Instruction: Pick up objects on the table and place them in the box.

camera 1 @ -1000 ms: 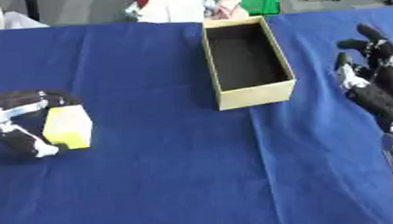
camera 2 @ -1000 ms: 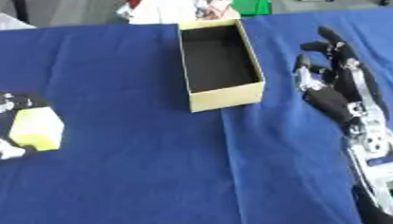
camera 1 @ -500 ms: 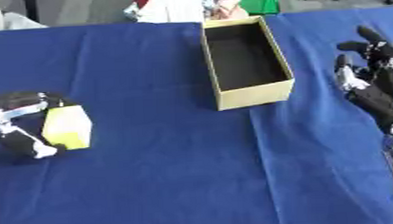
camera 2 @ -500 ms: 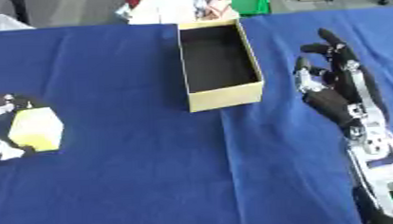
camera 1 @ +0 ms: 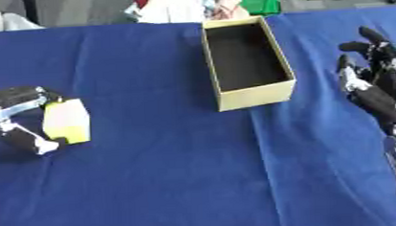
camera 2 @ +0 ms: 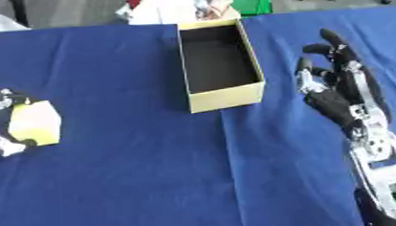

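In the left eye view we see most of our left hand (camera 1: 17, 120) at the near-left of the desk (camera 1: 170, 173), its thumb and fingers curled round a pale yellow block (camera 1: 66, 121), which sits low over the blue cloth; the right eye view cuts that hand off at the picture's edge, showing little more than the block and a fingertip below it. The right eye view in turn gives us the whole of our right hand (camera 2: 339, 94) with its silver forearm running down to the lower edge, where the left eye view shows only the hand and a strip of wrist. That hand lies open, fingers loosely bent and spread, pointing away from us, holding nothing. The cardboard box (camera 1: 252, 94) stands between the two hands, nearer the right one and just to its left, well apart from the block; its dark inside holds nothing. Beyond the desk's far edge lies a clutter of white, red and green things (camera 1: 205, 2).
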Controlling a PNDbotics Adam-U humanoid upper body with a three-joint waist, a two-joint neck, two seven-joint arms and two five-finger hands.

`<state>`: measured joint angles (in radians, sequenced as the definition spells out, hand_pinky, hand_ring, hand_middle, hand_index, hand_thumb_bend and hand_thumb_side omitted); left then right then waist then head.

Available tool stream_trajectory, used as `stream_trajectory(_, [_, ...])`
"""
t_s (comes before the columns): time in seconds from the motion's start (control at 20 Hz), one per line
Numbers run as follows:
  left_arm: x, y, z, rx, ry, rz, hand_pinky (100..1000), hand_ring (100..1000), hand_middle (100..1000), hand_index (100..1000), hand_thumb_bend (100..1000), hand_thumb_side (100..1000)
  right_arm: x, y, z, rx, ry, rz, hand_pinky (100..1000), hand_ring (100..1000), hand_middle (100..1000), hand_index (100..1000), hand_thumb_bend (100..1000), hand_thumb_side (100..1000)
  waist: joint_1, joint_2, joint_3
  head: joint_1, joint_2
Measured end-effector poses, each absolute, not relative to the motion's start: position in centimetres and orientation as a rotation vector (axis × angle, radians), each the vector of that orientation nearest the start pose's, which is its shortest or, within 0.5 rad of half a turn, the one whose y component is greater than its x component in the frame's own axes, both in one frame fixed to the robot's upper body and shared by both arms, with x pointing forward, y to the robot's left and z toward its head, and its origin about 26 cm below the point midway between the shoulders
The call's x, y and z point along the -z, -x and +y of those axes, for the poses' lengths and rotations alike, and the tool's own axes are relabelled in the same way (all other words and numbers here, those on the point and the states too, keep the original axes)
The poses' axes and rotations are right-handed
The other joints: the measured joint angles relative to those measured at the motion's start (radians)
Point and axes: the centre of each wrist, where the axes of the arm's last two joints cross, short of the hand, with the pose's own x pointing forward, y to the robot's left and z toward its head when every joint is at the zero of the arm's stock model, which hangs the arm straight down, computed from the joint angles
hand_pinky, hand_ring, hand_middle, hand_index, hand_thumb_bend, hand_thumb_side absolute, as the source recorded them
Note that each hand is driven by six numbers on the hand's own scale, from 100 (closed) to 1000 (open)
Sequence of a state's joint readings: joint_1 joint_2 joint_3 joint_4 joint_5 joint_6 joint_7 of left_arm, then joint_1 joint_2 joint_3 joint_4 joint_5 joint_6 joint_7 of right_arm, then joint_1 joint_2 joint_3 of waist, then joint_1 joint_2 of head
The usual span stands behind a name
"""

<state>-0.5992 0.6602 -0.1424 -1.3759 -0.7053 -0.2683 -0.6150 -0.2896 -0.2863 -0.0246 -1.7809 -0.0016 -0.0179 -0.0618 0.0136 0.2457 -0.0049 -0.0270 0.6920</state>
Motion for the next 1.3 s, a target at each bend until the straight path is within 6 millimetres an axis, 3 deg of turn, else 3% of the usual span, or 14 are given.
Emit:
stream_trajectory(0.45, [-23.7,-39.9,32.8,1.669,-0.877,-1.474,764,720,505,795,170,240,-14.6,-32.8,-27.5,-0.227,0.212,-2.081,773,1000,744,969,100,250,0.004,-0.002,-0.006,-0.001,0.0])
stream_trajectory(0.7, [-26.7,-40.9,31.3,1.644,-0.931,-1.582,756,707,498,794,126,236,-14.6,-32.8,-27.5,-0.236,0.206,-2.08,773,1000,744,969,100,251,0.004,-0.004,-0.015,-0.001,0.0])
stream_trajectory(1.05, [-28.7,-43.7,26.2,1.625,-0.942,-1.729,748,689,493,793,100,229,-14.5,-32.9,-26.9,-0.273,0.176,-2.077,774,1000,745,970,100,251,0.006,-0.009,-0.044,0.009,0.0])
stream_trajectory(1.3, [-28.2,-45.8,22.1,1.619,-0.912,-1.8,748,687,500,792,100,228,-14.5,-33.0,-26.0,-0.311,0.128,-2.078,774,1000,745,970,100,249,0.009,-0.009,-0.08,0.025,-0.003])
